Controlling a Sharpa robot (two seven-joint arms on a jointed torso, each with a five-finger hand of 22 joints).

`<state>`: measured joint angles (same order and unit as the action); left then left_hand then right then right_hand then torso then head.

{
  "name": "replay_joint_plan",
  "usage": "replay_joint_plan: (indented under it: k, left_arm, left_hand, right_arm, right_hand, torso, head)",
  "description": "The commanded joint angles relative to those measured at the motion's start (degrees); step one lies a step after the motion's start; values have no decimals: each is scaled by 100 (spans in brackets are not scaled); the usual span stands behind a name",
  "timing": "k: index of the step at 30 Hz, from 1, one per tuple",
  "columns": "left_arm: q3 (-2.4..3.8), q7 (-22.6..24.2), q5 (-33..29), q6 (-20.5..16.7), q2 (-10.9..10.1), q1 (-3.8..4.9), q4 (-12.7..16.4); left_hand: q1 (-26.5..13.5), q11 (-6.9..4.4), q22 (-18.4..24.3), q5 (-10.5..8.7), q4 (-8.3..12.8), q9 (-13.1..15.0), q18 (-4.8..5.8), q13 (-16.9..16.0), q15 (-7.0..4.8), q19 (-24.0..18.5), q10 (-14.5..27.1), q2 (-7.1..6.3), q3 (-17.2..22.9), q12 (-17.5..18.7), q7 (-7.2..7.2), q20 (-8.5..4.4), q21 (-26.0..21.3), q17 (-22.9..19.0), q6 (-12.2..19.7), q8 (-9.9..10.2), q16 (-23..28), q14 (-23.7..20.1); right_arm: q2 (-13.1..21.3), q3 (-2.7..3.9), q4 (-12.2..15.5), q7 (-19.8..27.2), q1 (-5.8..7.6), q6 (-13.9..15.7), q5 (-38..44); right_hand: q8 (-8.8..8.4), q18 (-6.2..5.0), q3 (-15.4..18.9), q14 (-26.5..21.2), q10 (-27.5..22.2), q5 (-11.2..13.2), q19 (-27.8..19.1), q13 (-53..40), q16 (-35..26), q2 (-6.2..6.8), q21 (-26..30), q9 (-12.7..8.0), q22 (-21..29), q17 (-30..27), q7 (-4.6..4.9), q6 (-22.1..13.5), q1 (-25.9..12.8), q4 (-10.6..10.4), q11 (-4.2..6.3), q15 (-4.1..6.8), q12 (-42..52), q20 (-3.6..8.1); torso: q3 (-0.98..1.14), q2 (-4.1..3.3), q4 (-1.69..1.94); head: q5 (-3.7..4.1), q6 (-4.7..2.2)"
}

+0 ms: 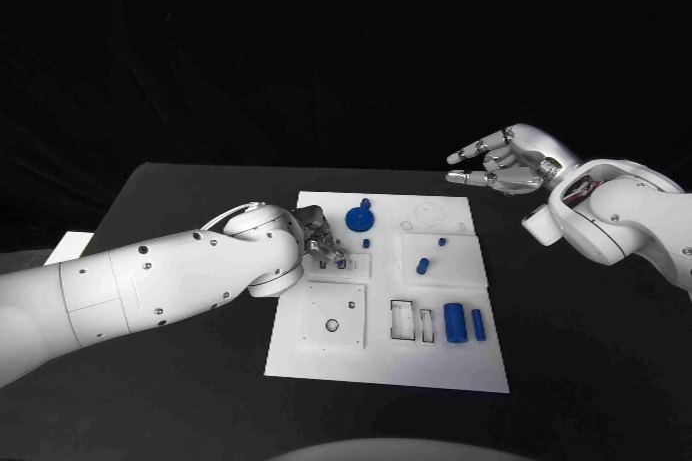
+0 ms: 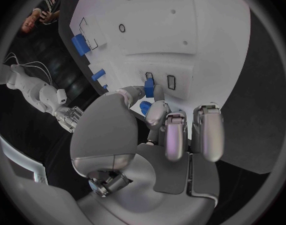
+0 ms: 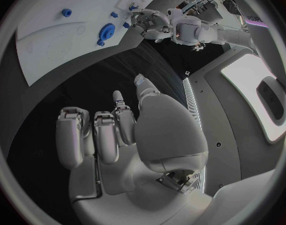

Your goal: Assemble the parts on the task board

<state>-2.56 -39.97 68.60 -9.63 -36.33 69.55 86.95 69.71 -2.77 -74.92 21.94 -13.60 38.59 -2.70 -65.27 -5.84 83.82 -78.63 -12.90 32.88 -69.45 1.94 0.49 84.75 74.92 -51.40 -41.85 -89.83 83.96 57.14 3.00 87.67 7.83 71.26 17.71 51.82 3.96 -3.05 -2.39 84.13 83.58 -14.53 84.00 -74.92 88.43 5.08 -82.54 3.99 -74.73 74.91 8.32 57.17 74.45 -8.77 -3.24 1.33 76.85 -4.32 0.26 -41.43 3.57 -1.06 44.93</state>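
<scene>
Left hand (image 1: 320, 247) at the left-centre of the flat white task board (image 1: 332, 366), pinching a small blue rectangular part (image 2: 149, 88) over a slot there. Right hand (image 1: 505, 161) raised beyond the board's far right corner — empty, fingers loosely curled and apart.

No legible text, labels, brand marks or nos. in any view. Flat white rectangular task board (image 1: 387, 366): only outlined recesses and holes, no lettering seen. Small blue plastic parts (image 1: 454, 323): unmarked as far as can be told. Right wrist view: a faint pale mark at the circle's rim, on a dark panel in the room, too small and bent to read. White arm shells and silver robot hand surfaces: no readable markings.
</scene>
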Motion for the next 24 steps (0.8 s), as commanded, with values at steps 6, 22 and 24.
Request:
replay_joint_plan:
  k: [6,22,24]
  left_arm:
    - [-9,-186,-122,184,17,-18,10]
    - [-9,-255,-180,517,-2,-19,30]
    - [-9,-258,-189,541,-7,-19,40]
  left_hand:
    - [-5,5,-658,18,1026,8,90,-2,-26,377,-33,71,1057,-19,-34,-37,10,1508,4,-23,-17,604]
    - [-14,5,-654,16,1030,9,89,-2,-26,376,-34,67,1068,-18,-34,-38,8,1508,3,-21,-17,604]
    - [-14,5,-654,16,1030,9,89,-2,-26,376,-34,67,1068,-18,-34,-38,8,1508,3,-21,-17,604]
  right_arm:
    - [-9,-1,2,46,-5,-105,2]
    - [-16,-1,-7,47,-6,-142,-3]
    - [-19,-1,-8,47,-6,-147,-3]
  right_hand:
    - [14,-11,20,501,-51,-31,4,-649,-37,-34,31,9,8,1145,-13,-22,6,21,3,-19,-25,-36]
    - [14,-11,28,501,-50,-33,5,-649,-38,-40,32,9,8,1144,-13,-21,-5,17,3,-18,-23,-36]
    - [14,-11,28,501,-50,-33,5,-649,-38,-40,32,9,8,1144,-13,-21,-5,17,3,-18,-23,-36]
  torso:
    - [0,-2,2]
    - [-5,4,3]
    - [-6,2,7]
  head:
    - [9,4]
    - [3,19]
    - [2,22]
